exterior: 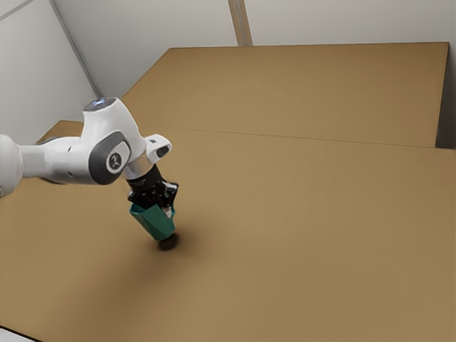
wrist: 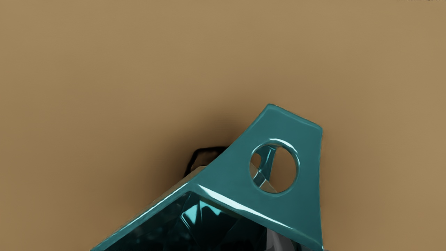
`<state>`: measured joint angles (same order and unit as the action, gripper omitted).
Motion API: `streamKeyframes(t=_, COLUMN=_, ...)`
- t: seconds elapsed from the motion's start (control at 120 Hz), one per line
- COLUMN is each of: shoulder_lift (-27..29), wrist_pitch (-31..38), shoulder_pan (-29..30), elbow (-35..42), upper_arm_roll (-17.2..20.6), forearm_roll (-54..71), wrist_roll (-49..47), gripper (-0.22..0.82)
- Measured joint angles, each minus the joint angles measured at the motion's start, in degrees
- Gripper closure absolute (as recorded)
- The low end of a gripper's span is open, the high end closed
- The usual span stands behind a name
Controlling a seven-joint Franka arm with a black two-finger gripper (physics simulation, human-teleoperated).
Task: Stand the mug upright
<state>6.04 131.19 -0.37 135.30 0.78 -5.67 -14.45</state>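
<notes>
In the exterior view, our tool (exterior: 164, 208) pinches the mug (exterior: 154, 222), whose long axis leans from five o'clock up to eleven.

The gripper (exterior: 168, 209) has room over the desk (exterior: 306, 221) toward the exterior view's right; directly below, the tilted mug (exterior: 152, 221) blocks the way, and walls (exterior: 164, 25) stand beyond.
</notes>
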Motion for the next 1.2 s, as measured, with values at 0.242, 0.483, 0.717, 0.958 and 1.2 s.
streamKeyframes(t=0.242, shoulder_lift=-4.04, wrist_pitch=3.04, shoulder_pan=0.02, elbow=0.04, upper_arm_roll=0.01, forearm_roll=0.03, wrist_roll=-4.93, gripper=0.78)
streamKeyframes(t=0.483, shoulder_lift=-4.35, wrist_pitch=3.59, shoulder_pan=0.11, elbow=0.07, upper_arm_roll=0.10, forearm_roll=-0.28, wrist_roll=-7.80, gripper=0.54)
streamKeyframes(t=0.717, shoulder_lift=-3.43, wrist_pitch=3.26, shoulder_pan=0.07, elbow=-0.01, upper_arm_roll=0.43, forearm_roll=-0.46, wrist_roll=-9.15, gripper=0.18)
streamKeyframes(t=0.958, shoulder_lift=1.69, wrist_pitch=1.08, shoulder_pan=-0.38, elbow=-0.65, upper_arm_roll=1.72, forearm_roll=-0.48, wrist_roll=-10.08, gripper=0.06)
streamKeyframes(t=1.2, shoulder_lift=3.36, wrist_pitch=-4.77, shoulder_pan=-0.91, elbow=-7.88, upper_arm_roll=1.54, forearm_roll=1.83, wrist_roll=-9.62, gripper=0.02)
